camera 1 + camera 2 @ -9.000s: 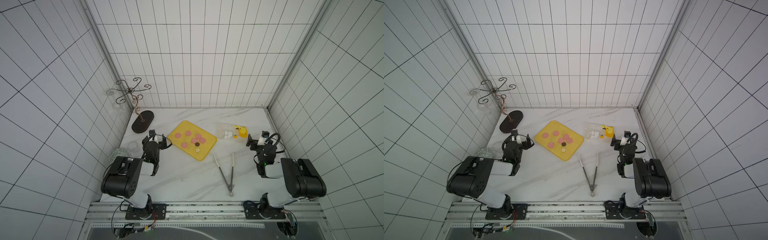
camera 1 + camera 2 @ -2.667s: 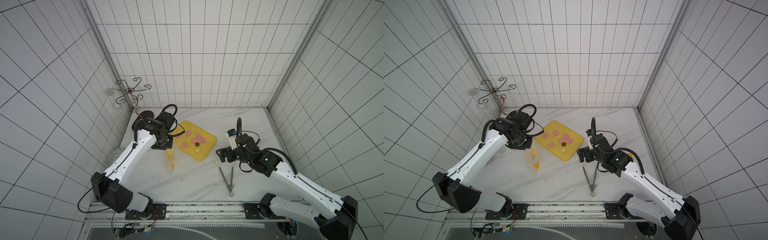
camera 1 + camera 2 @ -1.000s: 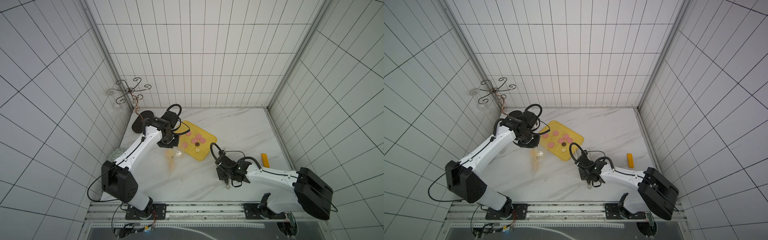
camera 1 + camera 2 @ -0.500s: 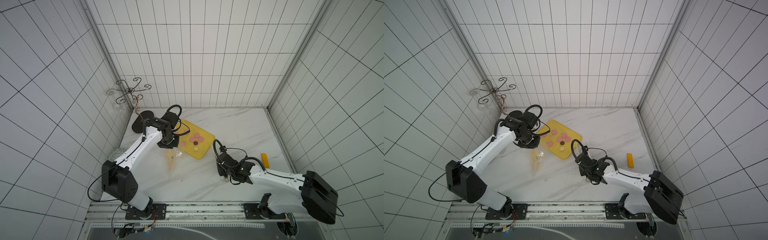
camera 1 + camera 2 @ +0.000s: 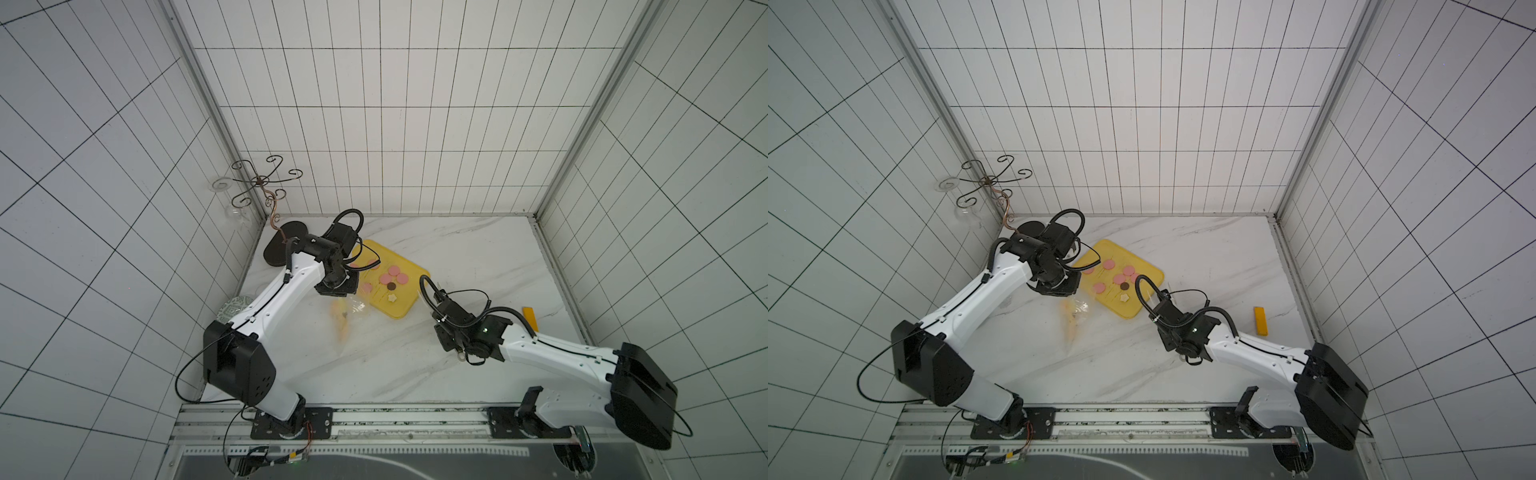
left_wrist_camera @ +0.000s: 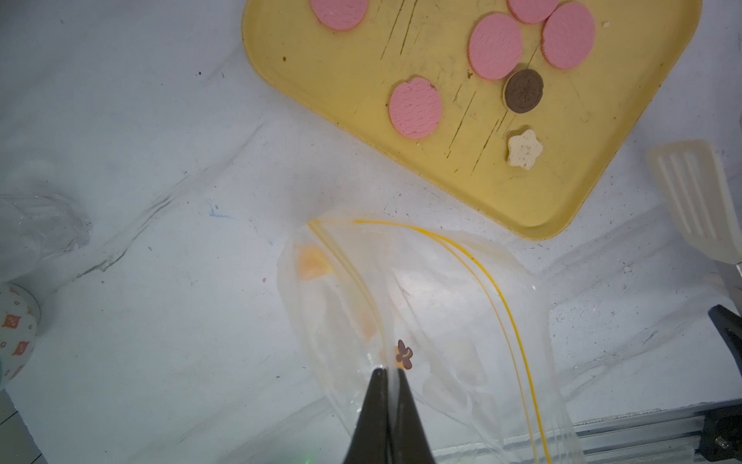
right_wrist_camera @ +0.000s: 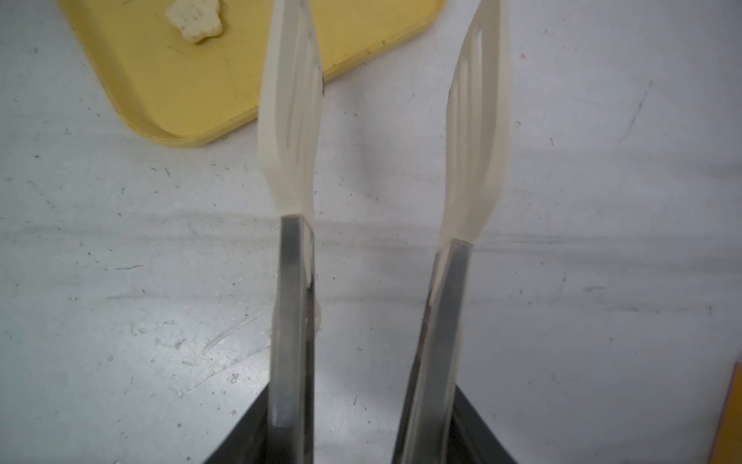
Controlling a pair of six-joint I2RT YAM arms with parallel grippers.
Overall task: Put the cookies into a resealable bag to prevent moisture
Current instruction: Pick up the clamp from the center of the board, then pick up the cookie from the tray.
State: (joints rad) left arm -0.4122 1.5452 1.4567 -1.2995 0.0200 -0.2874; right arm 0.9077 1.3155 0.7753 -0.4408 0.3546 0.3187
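So since the arms were parked a few seconds back, both have swung out. The bag [image 6: 441,305] has gone from the right of the tray [image 6: 341,68] over to its left, and the tongs [image 7: 289,281] are up off the table [image 5: 374,365]. The left gripper [image 6: 388,371] is pinched tight on one lip of the bag by the yellow zip line, and the mouth gapes toward the tray's near edge. In both top views the bag [image 5: 347,311] sits just beside the tray [image 5: 405,303], though I can't tell if it's resting on the table or dangling. The right gripper [image 7: 363,397] is clamped around the tongs' two metal arms, and the white slotted tips stand spread apart. One tip is over the tray's near corner and the other is off to the side over the table. The cookies [image 6: 496,46] are on the tray: pink rounds, a brown one touching a pink, and the pale flower nearest the tongs. An orange block [image 5: 528,318] lies well off to the right.
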